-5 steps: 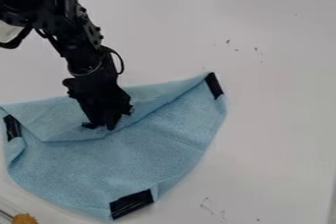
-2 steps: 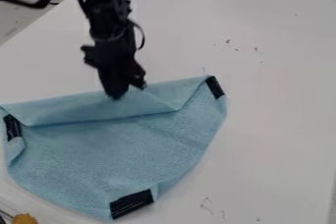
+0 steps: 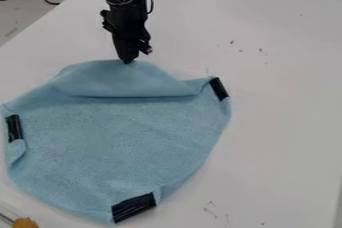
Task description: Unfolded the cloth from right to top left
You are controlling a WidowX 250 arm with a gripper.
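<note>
We find the blue cloth across the left and centre of the frame, with a loose fold along its upper part. The gripper, above centre-left, appears closed on the cloth's upper edge. In our judgement, a weak pinch on so thin a rim could let the cloth slip and drop back doubled. Pulling too far could drag the whole piece over the smooth table, as little seems to anchor it. Release too soon may leave the upper fold lying creased. We can read no brand, label or writing on the cloth or its black patches.
</note>
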